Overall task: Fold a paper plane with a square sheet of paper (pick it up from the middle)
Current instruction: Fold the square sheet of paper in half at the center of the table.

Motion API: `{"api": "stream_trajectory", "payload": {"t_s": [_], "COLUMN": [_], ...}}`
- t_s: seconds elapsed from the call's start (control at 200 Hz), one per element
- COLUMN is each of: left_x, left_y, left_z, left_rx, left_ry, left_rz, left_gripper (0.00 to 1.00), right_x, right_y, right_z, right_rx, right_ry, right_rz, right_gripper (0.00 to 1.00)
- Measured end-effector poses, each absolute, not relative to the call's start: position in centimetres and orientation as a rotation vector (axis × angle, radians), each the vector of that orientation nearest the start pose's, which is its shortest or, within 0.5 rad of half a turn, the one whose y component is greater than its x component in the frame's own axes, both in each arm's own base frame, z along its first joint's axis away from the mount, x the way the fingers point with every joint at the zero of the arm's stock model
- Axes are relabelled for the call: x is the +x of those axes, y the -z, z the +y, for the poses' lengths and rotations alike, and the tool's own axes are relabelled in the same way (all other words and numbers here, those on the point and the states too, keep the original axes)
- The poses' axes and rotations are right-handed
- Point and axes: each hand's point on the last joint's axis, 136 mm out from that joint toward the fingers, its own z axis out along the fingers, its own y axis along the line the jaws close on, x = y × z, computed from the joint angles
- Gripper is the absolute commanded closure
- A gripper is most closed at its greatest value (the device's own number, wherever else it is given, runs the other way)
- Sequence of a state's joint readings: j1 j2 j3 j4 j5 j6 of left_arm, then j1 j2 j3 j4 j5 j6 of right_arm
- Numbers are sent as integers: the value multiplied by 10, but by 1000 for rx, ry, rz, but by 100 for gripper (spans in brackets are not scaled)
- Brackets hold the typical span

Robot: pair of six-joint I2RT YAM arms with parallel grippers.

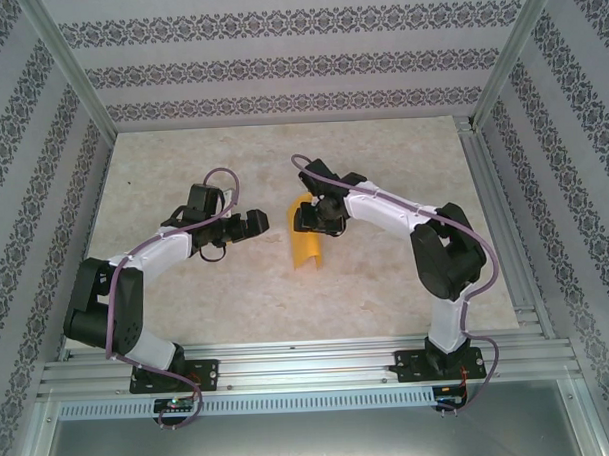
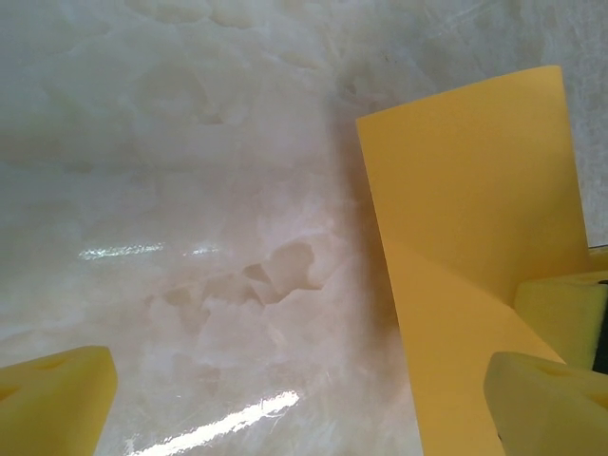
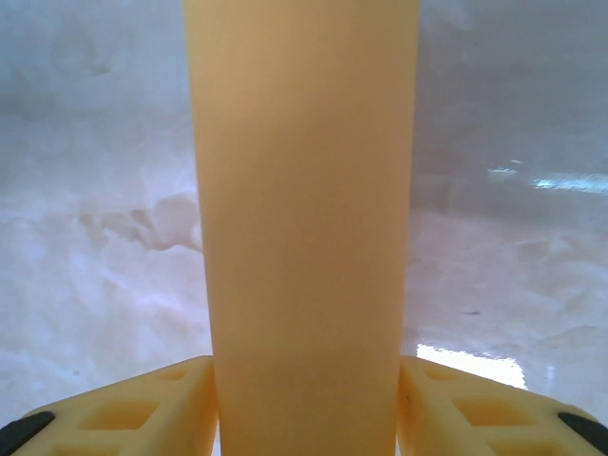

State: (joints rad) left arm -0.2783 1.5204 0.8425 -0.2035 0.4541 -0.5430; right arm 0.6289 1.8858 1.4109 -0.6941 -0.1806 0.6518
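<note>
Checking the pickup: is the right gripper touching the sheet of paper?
Touching. Right wrist view: the sheet of paper sits between the right gripper's fingers, both pressed against its sides.

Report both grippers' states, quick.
Left gripper: open, holding nothing.
Right gripper: closed on the square sheet of paper, which is pinched between its fingers.

A fixed camera looks down from above and behind both arms (image 1: 155, 251) across the whole worktop (image 1: 237, 305), while each wrist camera peers low and close over that same marbled surface, both catching the square sheet of paper (image 1: 305, 246) from opposite sides.
</note>
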Motion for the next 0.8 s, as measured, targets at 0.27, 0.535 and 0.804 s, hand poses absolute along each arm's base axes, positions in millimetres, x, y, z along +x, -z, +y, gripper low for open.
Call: {"api": "stream_trajectory", "payload": {"t_s": [0.27, 0.535, 0.804], "left_x": [347, 350, 350], "left_y": [-105, -119, -117], "left_z": [-183, -198, -218], "left_rx": [-119, -72, -30], "left_ry": [920, 944, 968], "left_rz": [2523, 2496, 2515], "left_gripper": [0, 0, 2], "right_x": [342, 336, 333], "right_y": [-90, -47, -45], "right_z": [292, 253, 237], "right_rx": [64, 234, 257], "right_ry": [-841, -847, -825], "right_rz": [2798, 2849, 2847], "right_gripper": [48, 41, 29]}}
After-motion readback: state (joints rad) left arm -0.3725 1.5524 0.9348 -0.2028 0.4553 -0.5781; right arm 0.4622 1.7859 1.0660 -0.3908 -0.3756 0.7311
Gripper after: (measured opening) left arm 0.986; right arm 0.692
